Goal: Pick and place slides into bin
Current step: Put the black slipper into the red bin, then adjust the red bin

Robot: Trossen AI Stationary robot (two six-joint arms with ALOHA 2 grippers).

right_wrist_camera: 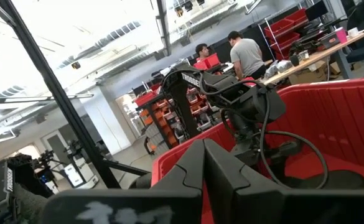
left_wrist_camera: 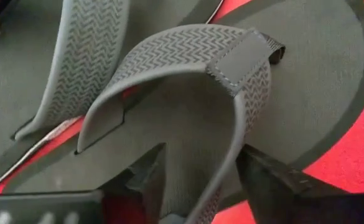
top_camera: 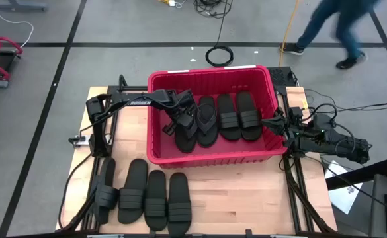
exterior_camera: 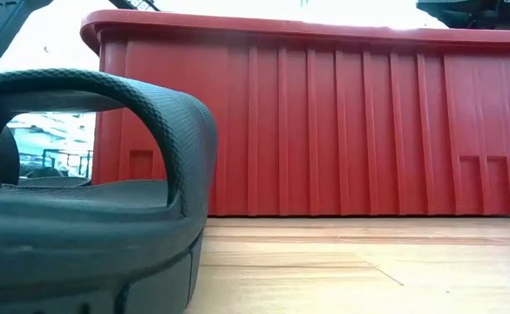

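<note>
The red bin (top_camera: 155,155) stands mid-table with several black slides in it. My left gripper (top_camera: 178,124) reaches down into the bin's left part, over a thong-style slide (top_camera: 188,135). It is open, and in the left wrist view its fingers (left_wrist_camera: 145,177) stand on either side of one arm of the slide's textured strap (left_wrist_camera: 231,134). The slide lies sole-down on the bin floor, beside another slide (left_wrist_camera: 88,56). My right gripper (top_camera: 270,123) is shut and empty at the bin's right rim. My left gripper comes from above with one arm of the thong slide's strap (left_wrist_camera: 236,149) between its open fingers. One finger (left_wrist_camera: 256,171) stands right against that arm. I cannot tell whether it touches. The slide rests flat on the bin floor.
Several more slides (top_camera: 145,197) lie side by side on the table's near left, in front of the bin; one (exterior_camera: 80,218) fills the low view's left. Two ribbed-strap slides (top_camera: 239,116) lie in the bin's right part. A person (top_camera: 339,26) walks beyond the table.
</note>
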